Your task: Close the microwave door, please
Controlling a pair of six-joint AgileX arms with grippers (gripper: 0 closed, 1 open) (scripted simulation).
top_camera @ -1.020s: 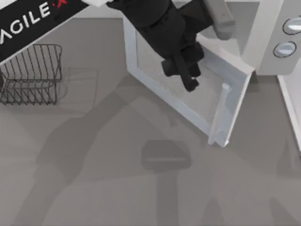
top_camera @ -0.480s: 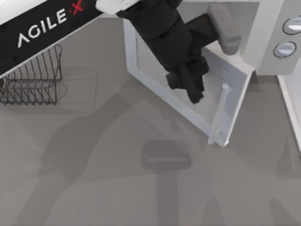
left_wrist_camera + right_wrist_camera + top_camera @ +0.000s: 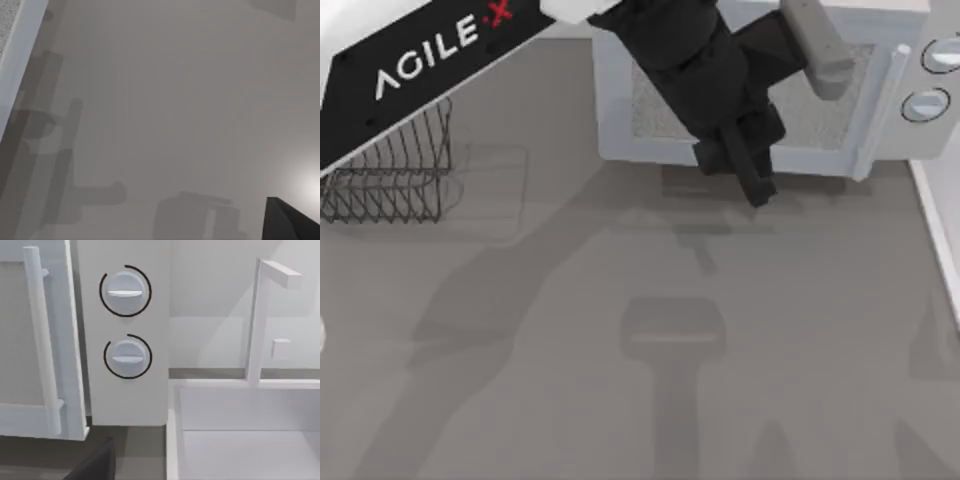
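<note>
The microwave door (image 3: 820,120) lies flat against the front of the microwave (image 3: 910,140), its speckled window facing the table. Its pale-blue bar handle (image 3: 880,110) stands next to the knob panel. In the right wrist view the door (image 3: 70,340) and handle (image 3: 42,340) sit flush beside the two round knobs (image 3: 125,290). My left gripper (image 3: 758,185) reaches down in front of the door's lower edge, fingers shut with nothing held. The left wrist view looks along the table with the door's edge (image 3: 22,60) at one corner. My right arm stays parked off to the right, facing the microwave.
A wire rack (image 3: 390,160) stands at the table's left back. A white basin (image 3: 240,430) with a tall white tap (image 3: 257,320) adjoins the microwave on the right; its rim (image 3: 940,230) runs down the table's right edge. Grey table stretches in front.
The door has swung from about half open to flat against the microwave. My left gripper has followed it back and to the right.
</note>
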